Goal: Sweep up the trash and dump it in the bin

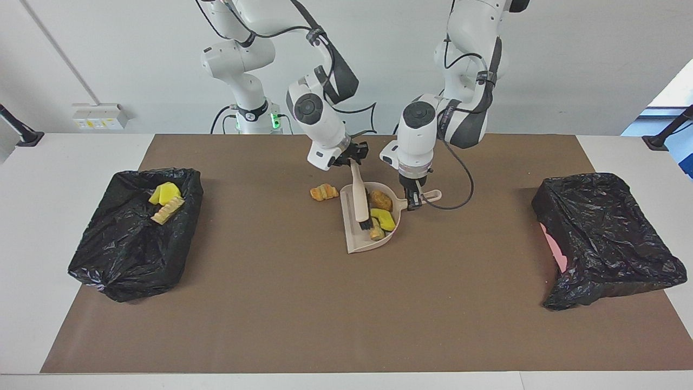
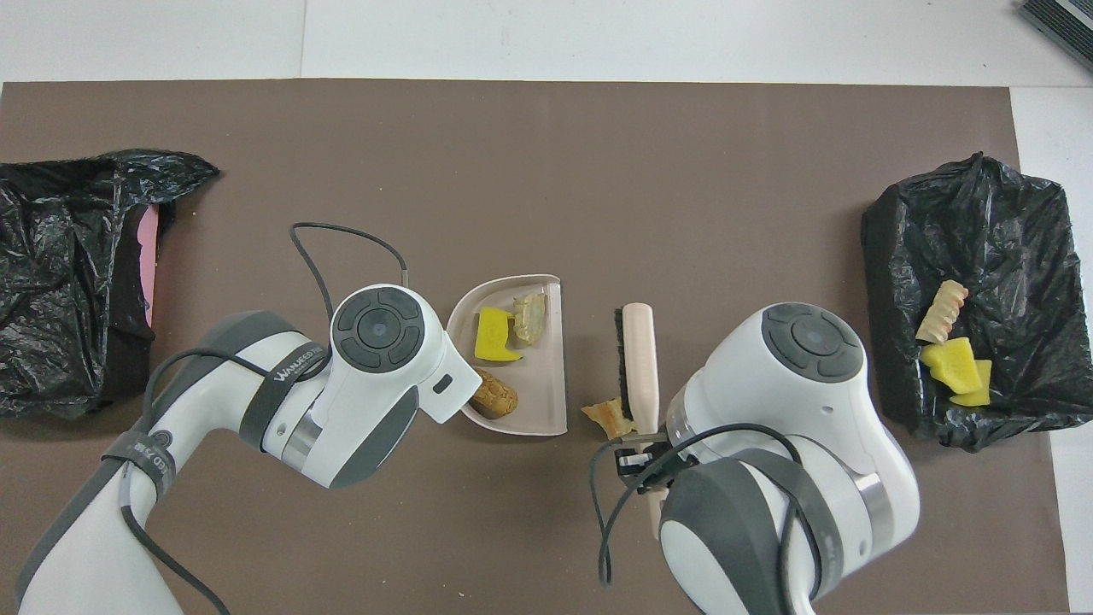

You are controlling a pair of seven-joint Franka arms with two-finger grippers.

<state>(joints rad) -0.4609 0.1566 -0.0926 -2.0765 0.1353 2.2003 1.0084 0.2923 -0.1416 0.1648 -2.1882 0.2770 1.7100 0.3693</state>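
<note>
**Three chunks in the dustpan, one chunk beside it on the mat**

The beige dustpan (image 1: 373,241) lies in the middle of the brown mat (image 1: 303,325), with its open edge turned toward the right arm's end of the table. The left gripper (image 1: 414,205) comes down on the dustpan's handle (image 1: 430,195), and its claw is closed narrow on this handle. The right gripper (image 1: 351,157) holds the brush (image 1: 360,201) by the top of its beige handle; the claw is closed tight on it. The brush hangs just beyond the dustpan's open edge with the dark bristles (image 2: 621,363) facing the pan.

Inside the dustpan there are three pieces of the trash: an orange-brown chunk (image 1: 381,200) close to the handle, a yellow chunk with green (image 1: 383,218) in the middle, and a beige chunk (image 1: 376,232) next to the yellow one, nearer to the open edge. One more chunk (image 1: 324,192), orange-brown and yellow, lies on the mat just beside the dustpan, toward the right arm's end of the table. In the overhead view it is just beside the bristles.

A bin lined with a black bag (image 1: 135,238) stands at the right arm's end of the table. It contains a ridged beige chunk (image 1: 168,210) and two yellow chunks (image 2: 958,369) that touch each other. A second bin with a black bag (image 1: 606,238) stands at the left arm's end, and a pink edge (image 1: 554,248) shows at its side.
</note>
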